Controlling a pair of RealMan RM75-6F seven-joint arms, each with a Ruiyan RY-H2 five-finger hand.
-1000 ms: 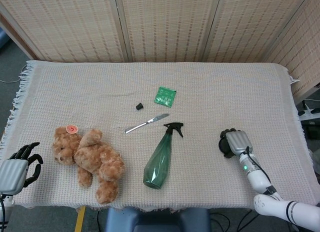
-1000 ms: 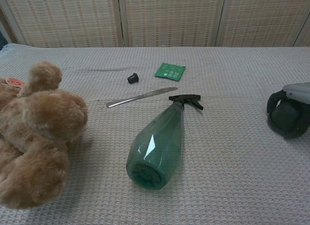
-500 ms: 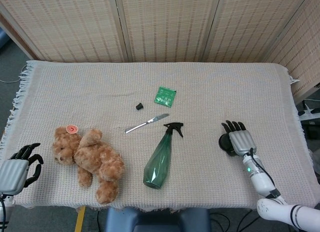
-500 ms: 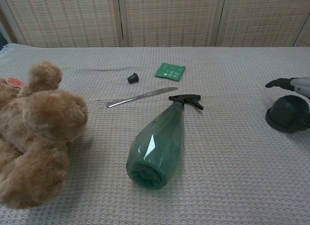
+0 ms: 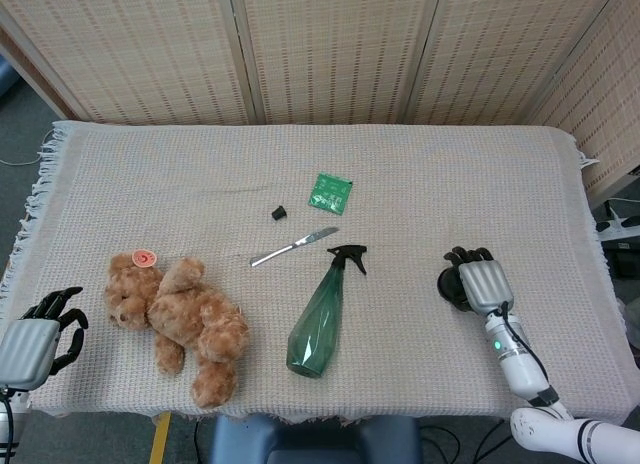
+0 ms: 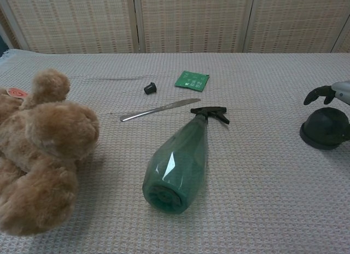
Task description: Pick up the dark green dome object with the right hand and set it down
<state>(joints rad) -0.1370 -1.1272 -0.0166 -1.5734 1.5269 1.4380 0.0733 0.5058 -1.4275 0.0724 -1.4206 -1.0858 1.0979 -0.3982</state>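
The dark green dome (image 6: 325,128) stands flat side down on the cloth at the right; in the head view only the dome's (image 5: 451,287) left edge shows beside my hand. My right hand (image 5: 482,282) hovers over it, its dark fingers (image 6: 320,94) spread just above and behind the dome's top and holding nothing. At the front left corner of the table my left hand (image 5: 35,337) stays with its fingers apart and nothing in them.
A green spray bottle (image 5: 322,315) lies on its side mid-table, a brown teddy bear (image 5: 180,319) to its left. Behind them lie a metal knife (image 5: 293,246), a small black cap (image 5: 279,213) and a green packet (image 5: 330,192). The table's right edge (image 5: 600,274) is well away from the dome.
A second ago my right hand was wrapped around the dome. It has let go, spread its fingers and drawn slightly up and back, leaving the dome standing on the cloth.
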